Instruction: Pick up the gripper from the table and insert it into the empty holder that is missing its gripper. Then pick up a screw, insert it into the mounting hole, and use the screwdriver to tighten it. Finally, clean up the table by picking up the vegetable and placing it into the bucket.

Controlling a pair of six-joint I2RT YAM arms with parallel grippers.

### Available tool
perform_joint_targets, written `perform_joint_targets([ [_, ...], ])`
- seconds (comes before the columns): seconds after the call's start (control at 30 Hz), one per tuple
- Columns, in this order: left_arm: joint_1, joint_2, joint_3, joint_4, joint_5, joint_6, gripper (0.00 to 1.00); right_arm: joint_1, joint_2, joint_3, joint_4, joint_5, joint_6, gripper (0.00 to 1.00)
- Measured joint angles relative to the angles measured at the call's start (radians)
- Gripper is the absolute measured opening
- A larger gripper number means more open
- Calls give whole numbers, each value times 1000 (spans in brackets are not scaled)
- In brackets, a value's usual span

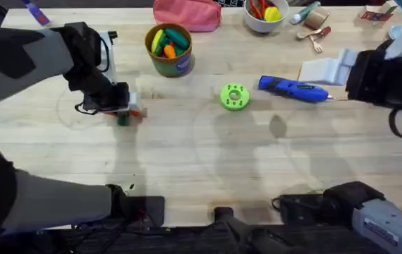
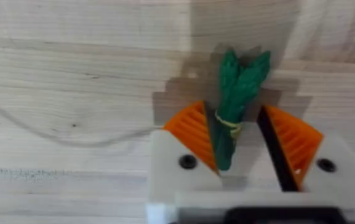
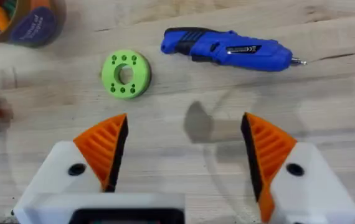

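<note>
Vegetable (image 2: pixel 233 102): toy bunch of green asparagus lies on the wooden table (image 1: pixel 201 155) at about 9 o'clock from the green disc (image 1: pixel 234 97); its top sticks out from between the left arm's orange pads, its body mostly in view between them.
Left gripper (image 1: pixel 125 108): down at the table surface, pads (image 2: pixel 193 127) set on either side of the asparagus stem with the left pad against it and a small gap at the right; whether it grips yet cannot be told.
Why there: the low, straddling pose suits a pinch on the thin stem, judged as the start of the clean-up step.
Bucket (image 1: pixel 169 51): olive-green with a blue label, at roughly 1 o'clock from the left gripper, already holding coloured toy pieces; a short carry away.
Right gripper (image 3: pixel 184 155): spread wide and empty, hovering over bare table at about 6 o'clock from the screwdriver, seemingly parked clear of the work.
Screwdriver (image 1: pixel 293 89): blue, lying flat at 3 o'clock from the disc, tip pointing away from it.
Risk: the slim stem could slip out as the pads close.
</note>
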Motion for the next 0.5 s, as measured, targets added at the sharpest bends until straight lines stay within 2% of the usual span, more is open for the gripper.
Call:
perform_joint_targets([
  [0.07,0,0,0,1,3,1,384,0,0,0,0,0,0,994],
  [0.17,0,-2,2,-1,4,2,54,0,0,0,0,0,0,994],
  [0.23,0,0,2,-3,0,4,19,0,0,0,0,0,0,994],
  [0.5,0,0,2,-2,0,4,22,0,0,0,0,0,0,993],
])
